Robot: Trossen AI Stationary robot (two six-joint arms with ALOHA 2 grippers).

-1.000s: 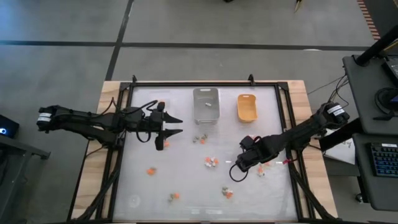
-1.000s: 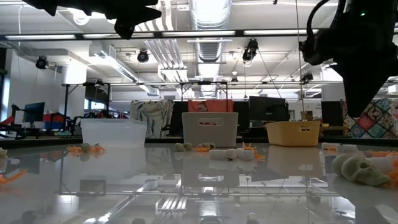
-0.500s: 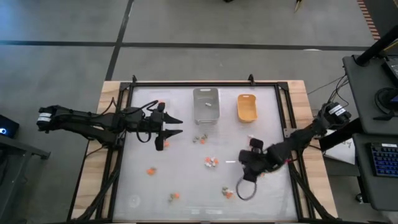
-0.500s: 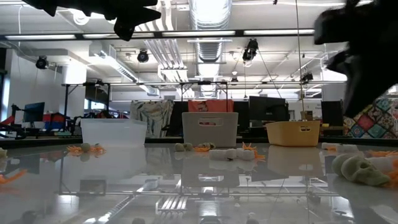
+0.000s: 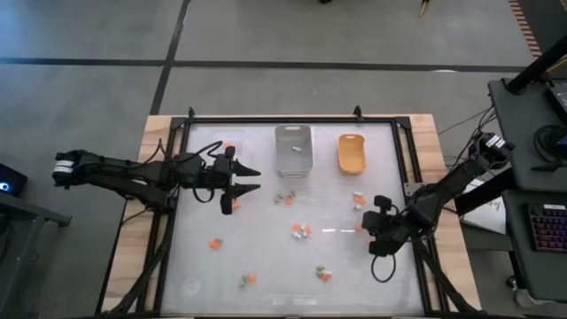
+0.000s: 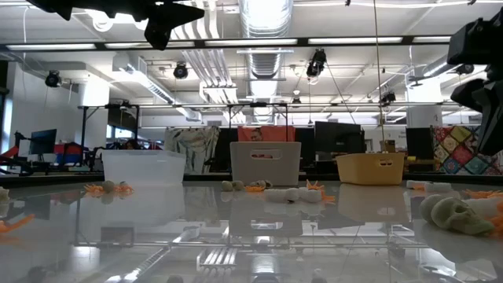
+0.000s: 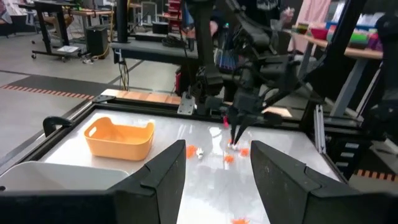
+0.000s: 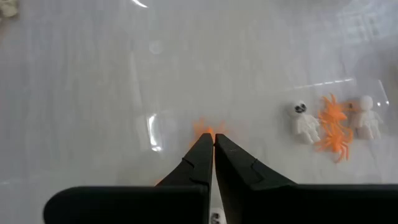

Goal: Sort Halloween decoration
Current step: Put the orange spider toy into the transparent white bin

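The table (image 5: 266, 266) has a pale glossy top inside a dark frame, and three small trays stand along its far edge: a clear tray (image 6: 144, 167) on the left, a grey tray (image 5: 293, 149) in the middle and an orange-yellow tray (image 5: 352, 152) to the right of it. The left arm reaches in from the left side, and the left gripper (image 5: 250, 177) hangs above the table between the clear and grey trays with its fingers spread apart and nothing between them. The right arm comes in from the right side; the right gripper (image 8: 213, 144) is pinched fully together, its tips pointing down at the table's right half over a small orange trinket (image 8: 208, 129) whose legs show just past the tips, though whether it is gripped cannot be told. The Halloween decoration (image 5: 301, 231) lies scattered loose across the table top: a white and orange cluster near the middle, orange spiders (image 8: 333, 124) between two white skeleton figures (image 8: 305, 121), more orange bits toward the near edge, and a grey skull (image 6: 456, 214) at the right in the low view
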